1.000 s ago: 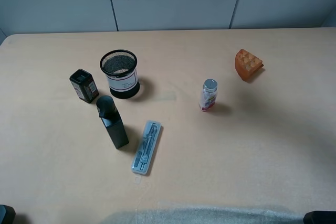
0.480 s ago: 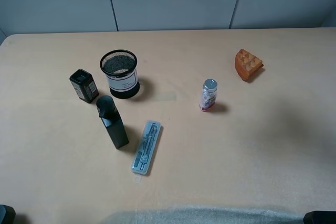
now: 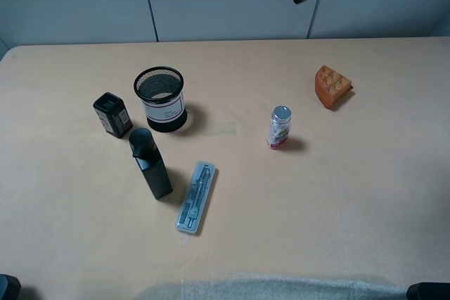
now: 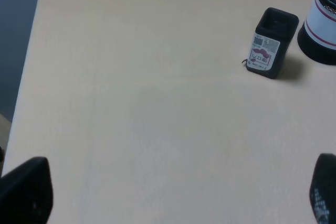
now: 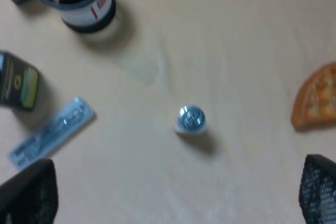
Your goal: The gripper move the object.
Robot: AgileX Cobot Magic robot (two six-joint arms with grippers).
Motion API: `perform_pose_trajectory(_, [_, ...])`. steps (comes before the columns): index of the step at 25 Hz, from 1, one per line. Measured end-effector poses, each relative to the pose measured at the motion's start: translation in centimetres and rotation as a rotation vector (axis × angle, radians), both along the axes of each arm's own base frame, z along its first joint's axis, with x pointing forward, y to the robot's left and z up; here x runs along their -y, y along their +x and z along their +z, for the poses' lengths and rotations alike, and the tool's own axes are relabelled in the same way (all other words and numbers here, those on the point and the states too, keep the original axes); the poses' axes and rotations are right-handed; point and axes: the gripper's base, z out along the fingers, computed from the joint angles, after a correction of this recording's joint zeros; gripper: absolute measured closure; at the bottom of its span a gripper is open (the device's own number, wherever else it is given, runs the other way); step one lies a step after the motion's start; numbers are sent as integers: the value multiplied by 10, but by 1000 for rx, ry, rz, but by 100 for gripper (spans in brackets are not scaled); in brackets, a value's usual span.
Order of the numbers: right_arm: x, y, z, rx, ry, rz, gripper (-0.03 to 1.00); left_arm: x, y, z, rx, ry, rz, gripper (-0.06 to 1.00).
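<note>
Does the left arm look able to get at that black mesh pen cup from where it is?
Probably yes. The mesh pen cup stands upright and open-topped, nothing above it. The small black box and the tall dark bottle stand close by but apart from it. The left gripper is open over bare table.

Mesh pen cup (image 3: 160, 100) standing upright on the table's left half.
Round black wire mesh with open mouth up, a white label band edged in thin dark lines, and a solid black base; nothing touches it.
</note>
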Motion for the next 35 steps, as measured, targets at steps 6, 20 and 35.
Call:
perform_pose_trajectory(6, [43,-43,-4,31,23,-1,28,0,0,0,0,0,0,-3])
perform_pose_trajectory(20, [112,-113,-7,163,150,-3,28,0,0,0,0,0,0,-3])
perform_pose_trajectory(35, [169,-157,-72,315,175,-401,28,0,0,0,0,-1,1,-3])
